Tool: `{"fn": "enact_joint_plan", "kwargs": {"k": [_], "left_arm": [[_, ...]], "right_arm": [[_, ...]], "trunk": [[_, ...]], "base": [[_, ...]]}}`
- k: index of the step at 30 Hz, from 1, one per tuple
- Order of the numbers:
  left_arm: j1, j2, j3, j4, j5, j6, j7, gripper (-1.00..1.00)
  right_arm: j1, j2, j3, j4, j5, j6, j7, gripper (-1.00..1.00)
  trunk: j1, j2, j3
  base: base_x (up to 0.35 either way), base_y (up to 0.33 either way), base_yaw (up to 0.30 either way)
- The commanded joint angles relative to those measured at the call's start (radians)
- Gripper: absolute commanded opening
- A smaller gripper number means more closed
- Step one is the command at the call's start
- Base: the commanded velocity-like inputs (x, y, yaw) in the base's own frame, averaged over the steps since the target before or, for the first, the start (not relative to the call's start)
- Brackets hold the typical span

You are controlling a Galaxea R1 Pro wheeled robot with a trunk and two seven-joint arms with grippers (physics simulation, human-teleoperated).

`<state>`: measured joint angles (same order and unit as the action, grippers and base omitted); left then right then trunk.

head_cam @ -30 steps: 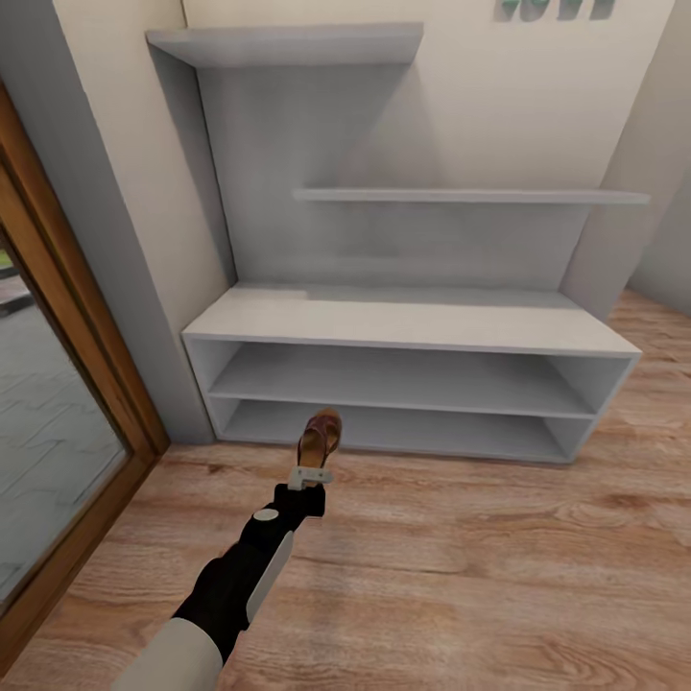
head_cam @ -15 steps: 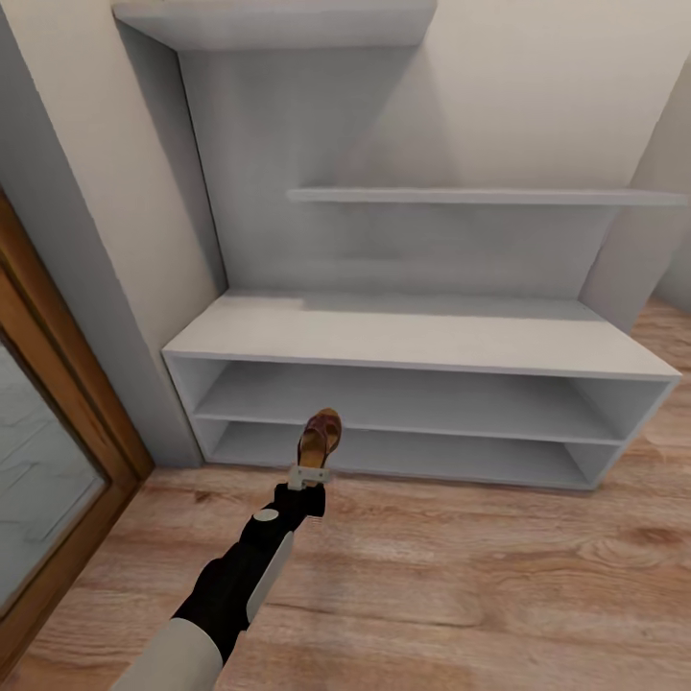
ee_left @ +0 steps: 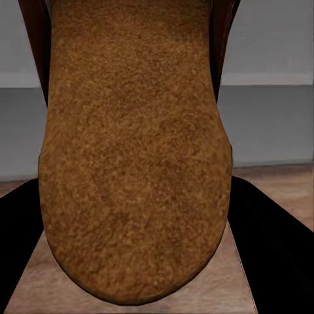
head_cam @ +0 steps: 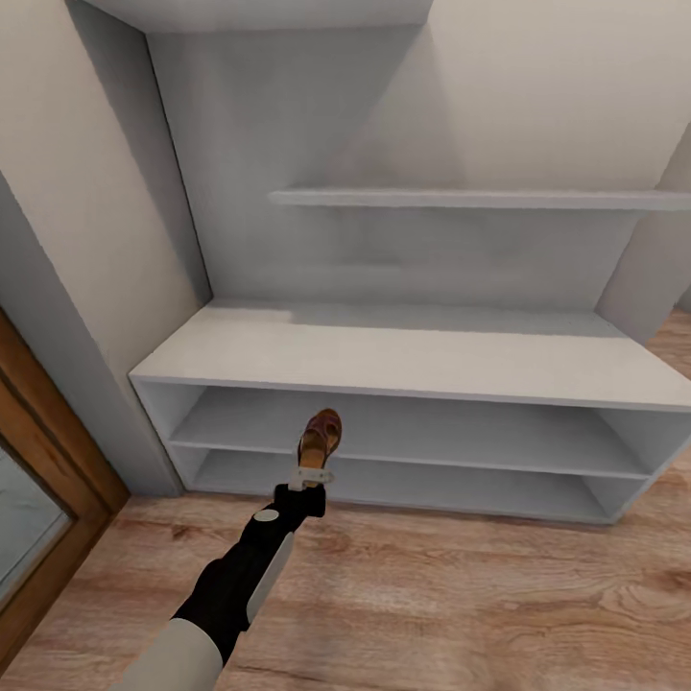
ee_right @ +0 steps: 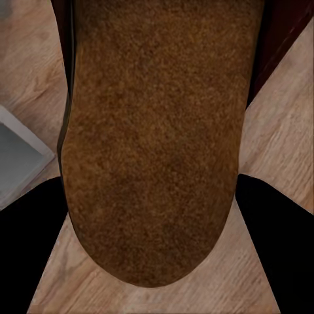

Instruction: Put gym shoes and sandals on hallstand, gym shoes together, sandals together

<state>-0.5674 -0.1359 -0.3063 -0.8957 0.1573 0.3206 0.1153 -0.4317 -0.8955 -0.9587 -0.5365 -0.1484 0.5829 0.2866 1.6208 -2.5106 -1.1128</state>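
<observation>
While the left arm reaches out, a sandal (head_cam: 321, 435) sits clamped in the left gripper (head_cam: 311, 474), held up in front of the hallstand (head_cam: 403, 360).

Sole is fuzzy tan-brown with dark brown strap edges, standing upright off the corridor floor (head_cam: 461, 595), level with the rack's open shelf bays from my head cam. My left arm stretches forward and slightly up, wrist straight. Over on the right wrist cam, the right gripper is clenched on a second sandal (ee_right: 154, 140), same suede-looking sole, wood planks behind it.

The hallstand's (head_cam: 403, 360) top shelf and right end are cut off by the head view's edges.
</observation>
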Motion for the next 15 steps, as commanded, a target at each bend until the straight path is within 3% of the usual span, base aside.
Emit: {"fn": "enact_joint_plan", "kwargs": {"k": [1, 15], "left_arm": [[0.000, 0.000, -0.004, -0.002, 0.010, 0.005, 0.009, -1.00], [-0.001, 0.001, -0.002, -0.002, 0.011, -0.012, 0.009, -1.00]], "right_arm": [[-0.001, 0.000, -0.005, -0.001, -0.005, 0.006, 0.002, -1.00], [-0.001, 0.000, -0.005, 0.000, -0.005, 0.006, 0.002, -1.00]], "trunk": [[0.000, 0.000, -0.001], [0.000, 0.000, -0.001]], "base": [[0.345, -0.143, 0.000], [0.344, -0.133, 0.000]]}}
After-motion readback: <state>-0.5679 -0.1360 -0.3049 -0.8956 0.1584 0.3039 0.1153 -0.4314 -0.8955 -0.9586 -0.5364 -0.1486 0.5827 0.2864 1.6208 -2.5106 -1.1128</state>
